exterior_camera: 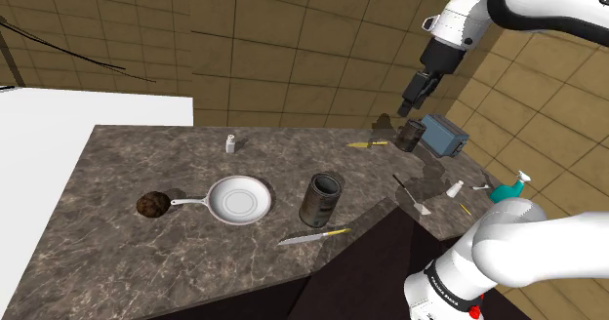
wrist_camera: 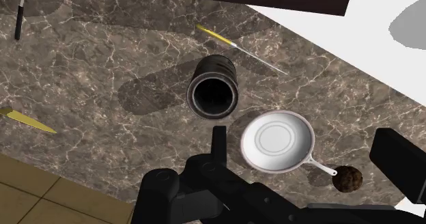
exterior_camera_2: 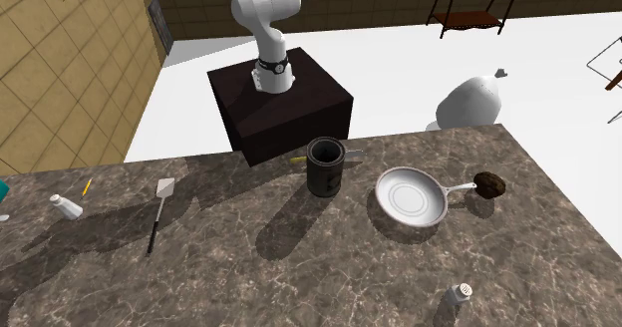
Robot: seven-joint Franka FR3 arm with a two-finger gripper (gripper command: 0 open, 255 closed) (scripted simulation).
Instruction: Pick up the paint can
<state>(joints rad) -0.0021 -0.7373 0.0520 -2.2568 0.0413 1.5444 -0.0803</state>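
Note:
The paint can (exterior_camera: 322, 199) is a dark, open-topped cylinder standing upright on the marble counter (exterior_camera: 127, 162), near the edge by my stand. It also appears as the paint can (exterior_camera_2: 324, 165) in the second exterior view. In the wrist view I look straight down into the paint can (wrist_camera: 213, 93), which lies beyond my fingers and off to one side. My gripper (exterior_camera: 408, 101) hangs high above the counter, toward the shoulder view's right of the can. The gripper (wrist_camera: 300, 137) is open, its fingers wide apart with nothing between them.
A white frying pan (exterior_camera: 239, 199) lies beside the can, with a dark brown lump (exterior_camera: 151, 204) at its handle end. A yellow-handled knife (exterior_camera: 312, 236) lies near the counter edge. A shaker (exterior_camera: 231, 142), a spatula (exterior_camera: 410, 196), a blue-grey box (exterior_camera: 444, 133) and a teal bottle (exterior_camera: 509, 186) stand farther off.

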